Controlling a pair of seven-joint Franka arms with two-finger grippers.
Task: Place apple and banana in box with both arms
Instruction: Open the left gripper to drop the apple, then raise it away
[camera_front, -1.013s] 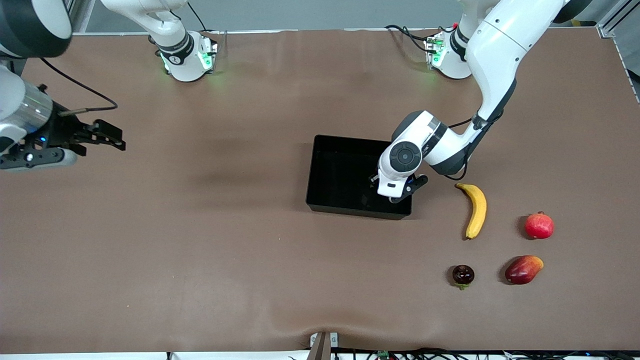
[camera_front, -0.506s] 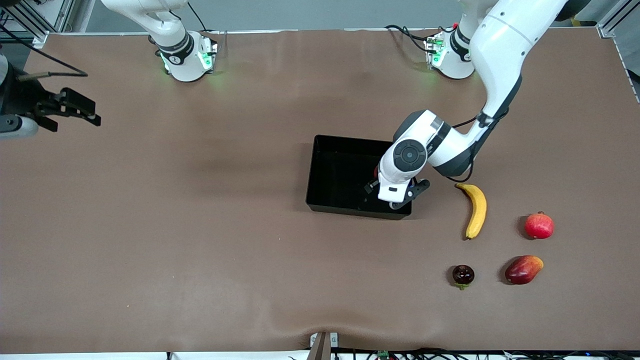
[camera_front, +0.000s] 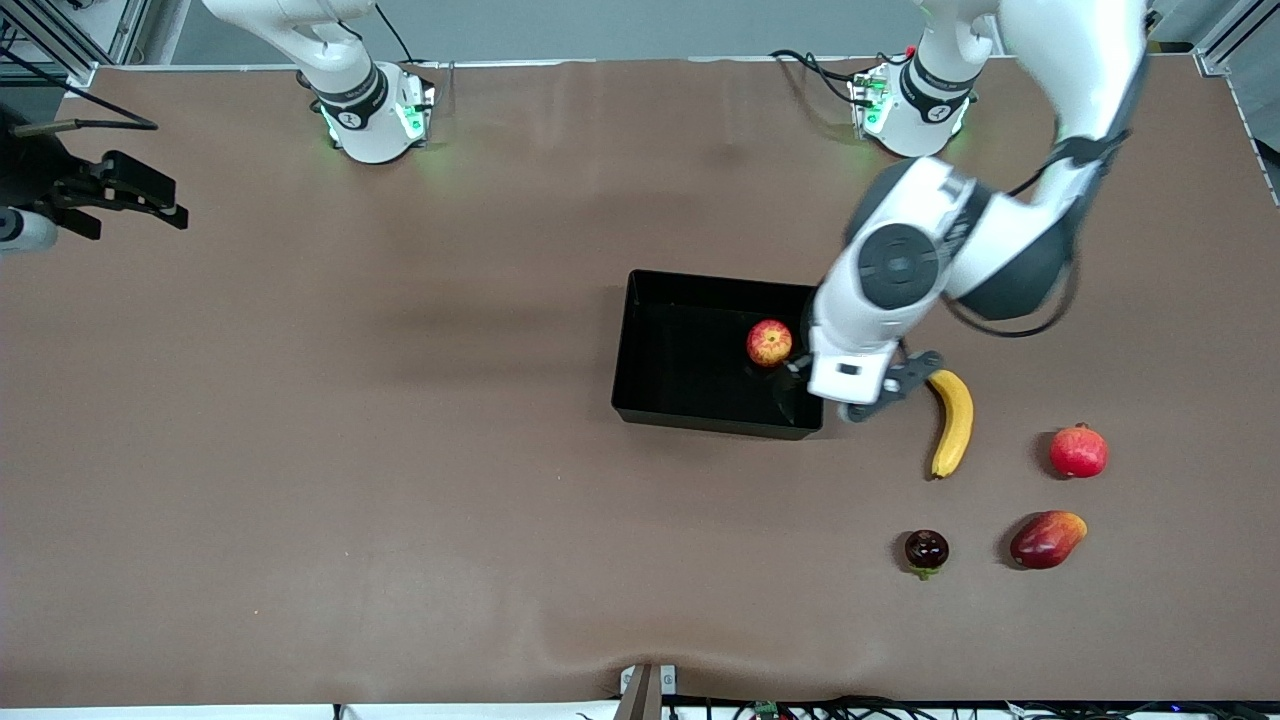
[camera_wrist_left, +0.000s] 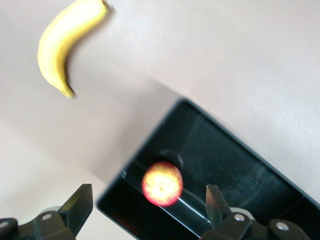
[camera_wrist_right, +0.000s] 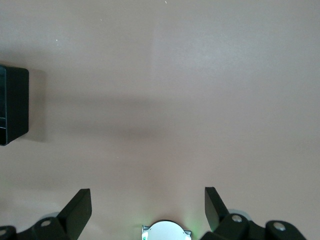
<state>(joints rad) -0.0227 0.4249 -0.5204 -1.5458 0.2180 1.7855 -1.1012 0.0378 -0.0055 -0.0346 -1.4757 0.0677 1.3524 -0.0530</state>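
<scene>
The curved yellow banana (camera_front: 953, 423) lies on the brown counter (camera_front: 400, 480) with its long axis running from farther to nearer the front camera, dark stem end farther, just beside the shallow glossy black plastic box (camera_front: 655, 395) toward the left arm's end. The small round red-and-yellow apple (camera_front: 769, 343) sits inside the box, at the end toward the left arm.

The left pincer (camera_front: 862, 397) hangs over the box's wall on the banana's side; the front view hides its fingers under the wrist, but the left wrist view shows them spread wide and empty, with the apple (camera_wrist_left: 162, 183) below between them and the banana (camera_wrist_left: 65, 44) apart from the box (camera_wrist_left: 260, 165).

The right pincer (camera_front: 120, 195) waits over the counter's edge at the right arm's end, fingers (camera_wrist_right: 75, 210) wide apart and empty; its wrist view catches a corner of the box (camera_wrist_right: 14, 105).
</scene>
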